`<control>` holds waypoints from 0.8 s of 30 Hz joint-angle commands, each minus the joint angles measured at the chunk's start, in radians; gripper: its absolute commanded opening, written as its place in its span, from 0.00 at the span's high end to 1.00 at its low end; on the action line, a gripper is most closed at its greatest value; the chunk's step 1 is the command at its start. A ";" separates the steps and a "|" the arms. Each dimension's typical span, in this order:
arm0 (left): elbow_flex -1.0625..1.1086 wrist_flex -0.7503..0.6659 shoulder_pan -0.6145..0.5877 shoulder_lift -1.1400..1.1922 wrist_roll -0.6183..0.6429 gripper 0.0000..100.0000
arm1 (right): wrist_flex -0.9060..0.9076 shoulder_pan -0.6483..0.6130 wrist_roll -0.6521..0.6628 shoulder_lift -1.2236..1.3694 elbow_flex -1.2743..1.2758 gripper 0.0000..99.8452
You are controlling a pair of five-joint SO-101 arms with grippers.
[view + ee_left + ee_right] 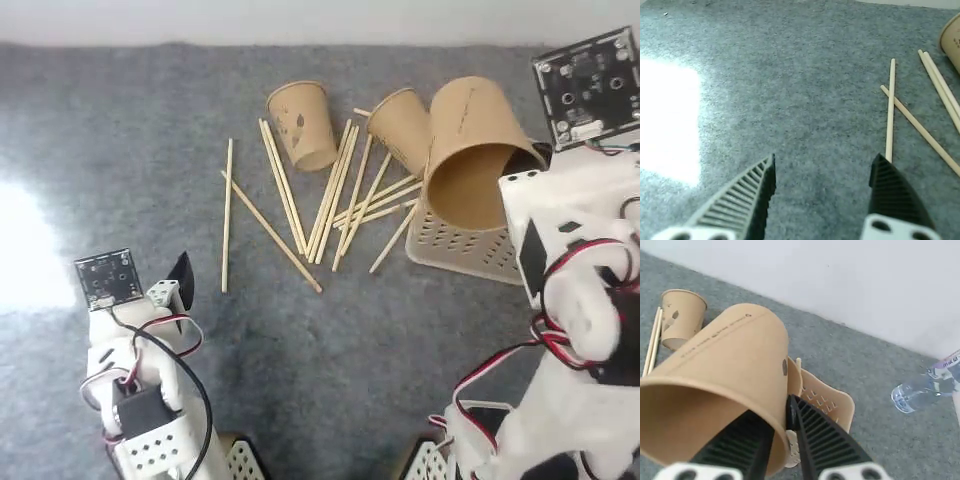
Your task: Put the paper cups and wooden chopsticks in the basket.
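Paper cup (478, 135) pinched in our right gripper (777, 415) — tipped over the basket (460, 250), ready to drop we'd guess; left gripper (825, 160) gapes wide.

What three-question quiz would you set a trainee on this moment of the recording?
1. True or false: the left tool is shut on a chopstick.
2. What is the right tool holding? A) a bundle of chopsticks B) the large paper cup C) nothing
3. How many smaller paper cups lie on the grey mat?
Key: 1. False: it is open and holds nothing. 2. B, held over the basket. 3. Two.
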 commanded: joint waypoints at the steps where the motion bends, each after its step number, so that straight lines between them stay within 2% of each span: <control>1: -0.001 -0.021 0.008 -0.012 -0.017 0.71 | 0.044 0.022 0.018 0.042 -0.002 0.99; 8: 0.001 -0.021 0.009 -0.014 -0.052 0.71 | 0.044 0.116 0.018 0.166 0.003 0.99; 24: 0.001 -0.023 0.009 -0.014 -0.052 0.71 | 0.042 0.120 0.012 0.297 0.178 0.99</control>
